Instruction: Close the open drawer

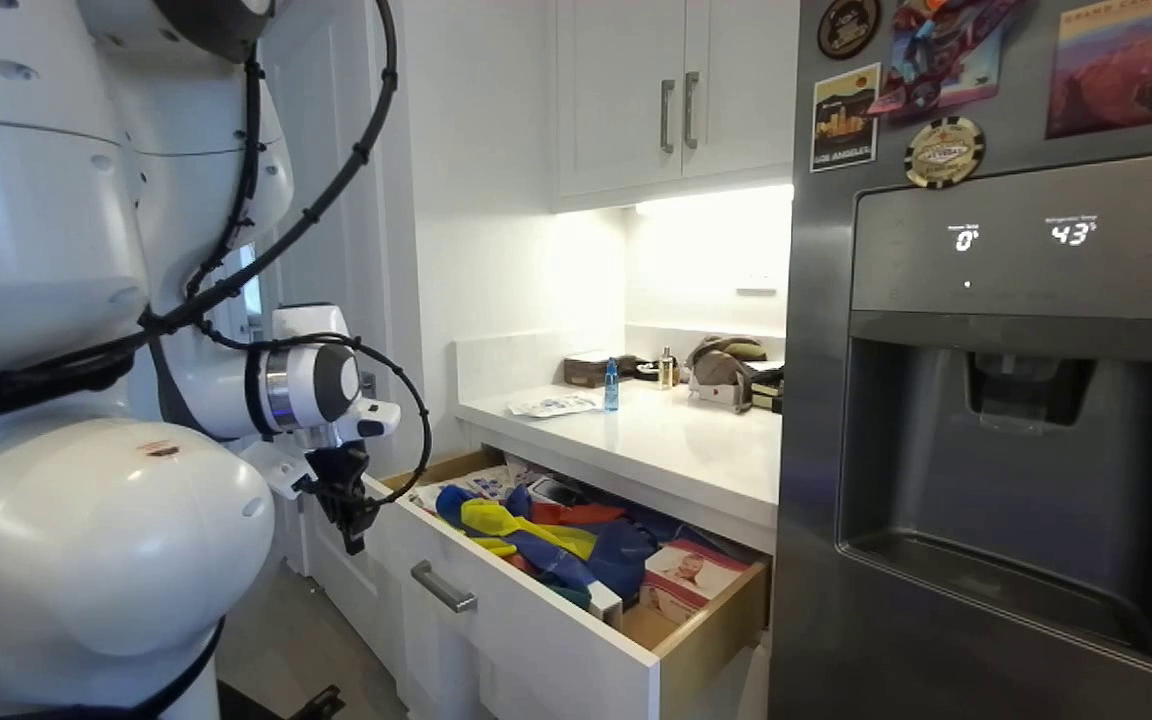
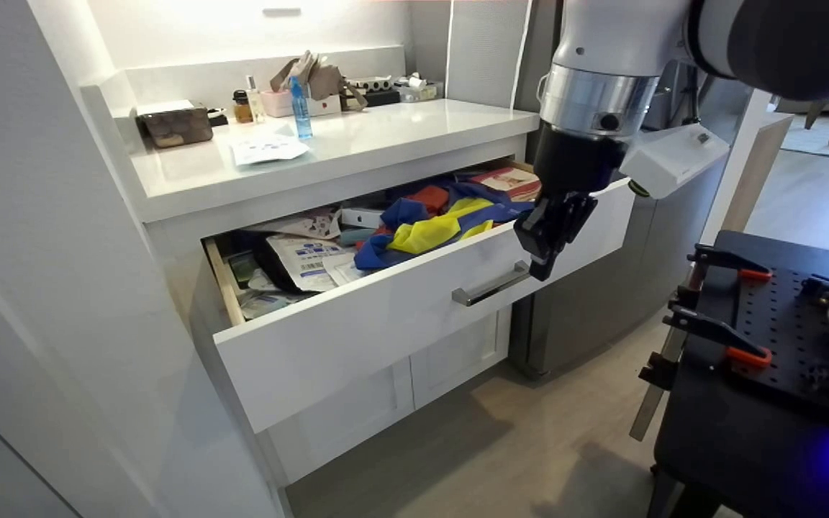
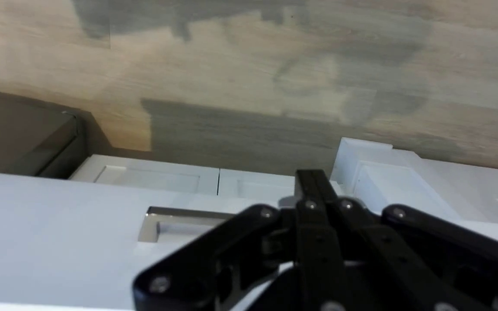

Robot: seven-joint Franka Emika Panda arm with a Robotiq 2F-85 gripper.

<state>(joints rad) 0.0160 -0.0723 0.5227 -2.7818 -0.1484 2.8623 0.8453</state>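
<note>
The drawer stands pulled out, its white front panel (image 1: 546, 635) facing me; it shows in the other views too, as the front panel (image 2: 342, 345) and the front panel (image 3: 59, 224). Its silver handle (image 1: 443, 588) shows in both exterior views (image 2: 488, 286) and left of my fingers in the wrist view (image 3: 184, 213). The light-wood box holds blue and yellow cloth, packets and boxes. My gripper (image 1: 354, 543) points down in front of the drawer front, seen also in an exterior view (image 2: 542, 267). Its fingertips (image 3: 314, 173) are together with nothing between them. I see no contact with the drawer.
The white counter (image 2: 357, 151) above the drawer carries a blue bottle (image 2: 300, 108), papers (image 2: 268, 148) and a brown case (image 2: 178, 126). A grey refrigerator (image 1: 816, 420) stands beside the drawer. White cabinet doors (image 2: 458, 356) are below. A black table (image 2: 702, 424) with clamps stands opposite.
</note>
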